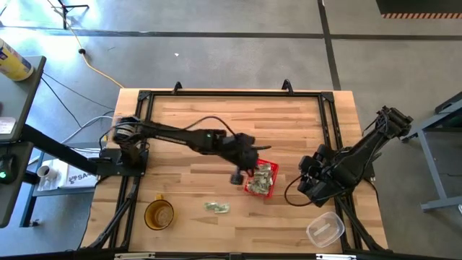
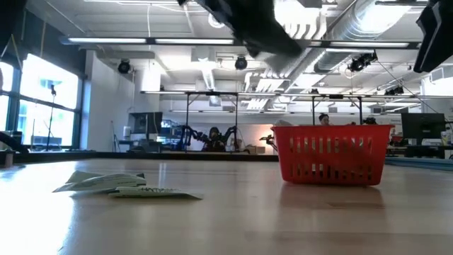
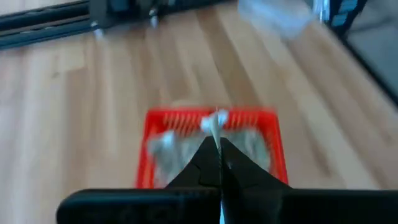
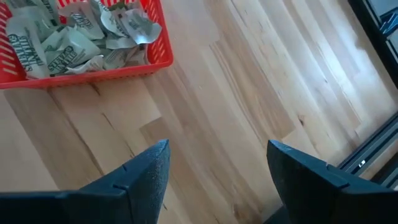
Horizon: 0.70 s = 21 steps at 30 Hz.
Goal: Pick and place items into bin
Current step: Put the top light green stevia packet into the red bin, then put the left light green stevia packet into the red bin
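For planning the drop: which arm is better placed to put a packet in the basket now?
The left. Its hand, shut on a packet, hangs at the basket. The right hand is open, empty and off to the side.

On your wooden table (image 1: 188, 108) you have an amber cup (image 1: 159, 214) at seven o'clock and a clear plastic container (image 1: 325, 230) at five o'clock.

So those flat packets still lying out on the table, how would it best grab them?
The loose packets lie flat and slightly crumpled on the table, between the amber cup and the red basket. Probably best from straight above, pinching a raised fold or edge, since the low view shows them lifting a little off the wood. The left end effector is busy: it is shut on a packet above the basket.
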Each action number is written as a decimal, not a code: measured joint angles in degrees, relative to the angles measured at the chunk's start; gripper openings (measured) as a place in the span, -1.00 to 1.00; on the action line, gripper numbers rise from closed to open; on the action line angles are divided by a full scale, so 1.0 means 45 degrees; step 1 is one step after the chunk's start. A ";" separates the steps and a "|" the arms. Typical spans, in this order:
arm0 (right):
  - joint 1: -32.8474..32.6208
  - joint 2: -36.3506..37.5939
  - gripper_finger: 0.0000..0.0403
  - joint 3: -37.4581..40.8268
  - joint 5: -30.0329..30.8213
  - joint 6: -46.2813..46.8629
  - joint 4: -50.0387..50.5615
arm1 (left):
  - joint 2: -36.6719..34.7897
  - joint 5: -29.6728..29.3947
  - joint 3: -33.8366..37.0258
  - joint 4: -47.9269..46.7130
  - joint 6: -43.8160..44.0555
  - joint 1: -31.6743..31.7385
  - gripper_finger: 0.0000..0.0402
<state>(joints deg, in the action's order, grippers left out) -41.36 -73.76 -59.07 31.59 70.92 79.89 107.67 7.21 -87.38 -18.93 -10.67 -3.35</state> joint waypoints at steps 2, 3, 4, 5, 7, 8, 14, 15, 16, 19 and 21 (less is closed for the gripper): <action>0.0017 -0.0008 0.28 0.0000 -0.0002 0.0043 0.0035 | 0.0751 0.0712 -0.0179 0.0723 0.0767 0.0126 -0.81; 0.0041 -0.0010 0.28 0.0000 -0.0008 0.0048 0.0040 | 0.1150 0.1015 -0.0263 0.0739 0.1207 0.0170 -0.75; 0.0071 -0.0005 0.28 -0.0002 -0.0001 0.0048 0.0044 | 0.1573 0.1118 -0.0393 0.0950 0.1702 0.0173 -0.67; 0.0084 -0.0006 0.28 0.0000 0.0002 0.0053 0.0040 | 0.1921 0.0977 -0.0449 0.0984 0.2094 0.0152 -0.59; 0.0097 -0.0010 0.28 -0.0005 -0.0003 0.0053 0.0056 | 0.2266 0.0136 -0.0473 0.0625 0.2379 -0.0045 -0.40; 0.0097 -0.0010 0.28 -0.0005 0.0006 0.0048 0.0074 | 0.2284 -0.0425 -0.0500 0.0495 0.2424 -0.0195 -0.31; 0.0104 -0.0015 0.28 -0.0005 -0.0139 -0.0047 0.0193 | 0.0385 -0.2266 -0.1190 -0.3991 0.2628 -0.0788 0.21; 0.0102 -0.0015 0.28 -0.0005 -0.0135 -0.0051 0.0209 | -0.0009 -0.2294 -0.1200 -0.5582 0.2984 -0.0910 0.27; 0.0100 -0.0015 0.28 -0.0005 -0.0096 -0.0056 0.0218 | -0.0304 -0.2196 -0.1124 -0.6902 0.3458 -0.1048 0.32; 0.0102 -0.0015 0.28 0.0000 0.0216 -0.0249 0.0244 | -0.0817 -0.0824 -0.0161 -0.8682 0.4822 -0.1780 0.42; 0.0142 -0.0015 0.28 -0.0005 0.0511 -0.0469 0.0244 | -0.1023 0.0057 0.0689 -0.8332 0.5292 -0.2547 0.44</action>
<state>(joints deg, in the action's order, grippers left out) -40.73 -73.82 -59.09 33.89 68.81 80.99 103.07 7.47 -84.28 -56.42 13.14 -14.81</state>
